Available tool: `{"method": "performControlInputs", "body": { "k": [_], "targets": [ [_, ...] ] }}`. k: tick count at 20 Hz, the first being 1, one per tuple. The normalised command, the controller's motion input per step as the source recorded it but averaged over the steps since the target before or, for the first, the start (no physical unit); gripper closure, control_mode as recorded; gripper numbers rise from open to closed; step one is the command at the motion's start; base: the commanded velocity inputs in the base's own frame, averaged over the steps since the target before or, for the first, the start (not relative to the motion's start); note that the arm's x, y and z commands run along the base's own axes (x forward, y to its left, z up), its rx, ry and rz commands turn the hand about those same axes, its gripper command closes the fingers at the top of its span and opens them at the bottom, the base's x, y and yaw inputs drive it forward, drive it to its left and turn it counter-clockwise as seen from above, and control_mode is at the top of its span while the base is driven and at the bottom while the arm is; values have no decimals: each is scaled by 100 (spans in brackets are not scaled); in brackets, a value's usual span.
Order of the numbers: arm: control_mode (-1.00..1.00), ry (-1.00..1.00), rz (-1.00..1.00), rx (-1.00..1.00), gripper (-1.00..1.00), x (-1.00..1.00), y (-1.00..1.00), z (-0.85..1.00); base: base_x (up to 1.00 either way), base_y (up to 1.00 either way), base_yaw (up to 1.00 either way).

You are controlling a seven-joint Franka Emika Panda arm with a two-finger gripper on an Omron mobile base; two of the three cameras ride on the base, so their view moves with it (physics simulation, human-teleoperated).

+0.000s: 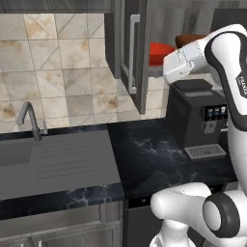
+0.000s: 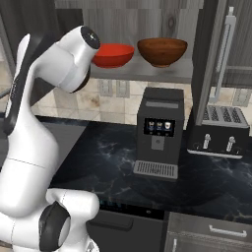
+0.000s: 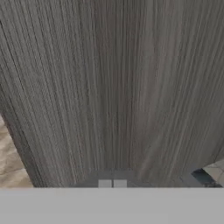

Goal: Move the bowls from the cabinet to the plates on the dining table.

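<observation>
Red bowl (image 2: 112,54): sitting on the cabinet shelf (image 2: 147,71), toward its left end in the right base view; partly hidden behind the arm's wrist in the left base view (image 1: 160,52).
Brown bowl (image 2: 162,51): standing just beside the red bowl on the same shelf, to its right in the right base view, upright, nearer the open door; whether the two rims are touching cannot be told.
Cabinet (image 1: 140,58): hanging above the bench with its doors standing open; a long silver bar handle (image 1: 132,53) is running down the door edge in the left base view, and a second handle (image 2: 222,54) is showing on the other door in the right base view.
End effector (image 3: 112,183): fingertips lying together, nothing between them; the hand view is facing grey wood grain at close range.
Arm (image 1: 190,60): reaching up toward the shelf, its white wrist sitting level with the red bowl.
Coffee machine (image 2: 159,133): standing on the bench (image 1: 144,159) below the shelf, near the back edge.
Toaster (image 2: 220,130): sitting on the bench beside the coffee machine, at the right in the right base view.
Sink (image 1: 53,161): lying at the left end of the bench, with a grey faucet (image 1: 29,118) rising at its back edge.
</observation>
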Motion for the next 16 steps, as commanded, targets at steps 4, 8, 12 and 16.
{"method": "performControlInputs", "body": {
  "k": [4, 8, 12, 16],
  "targets": [
    [-100, -19, 0, -16, 100, 4, -21, 0, 0, 0, 0],
    [-100, -15, -3, -12, 100, 12, -7, 0, 0, 0, 0],
    [-100, -9, -11, -3, 100, 7, -4, 0, 0, 0, 0],
    [-100, -3, -18, 0, 100, 6, -4, 0, 0, 0, 0]
  ]
}}
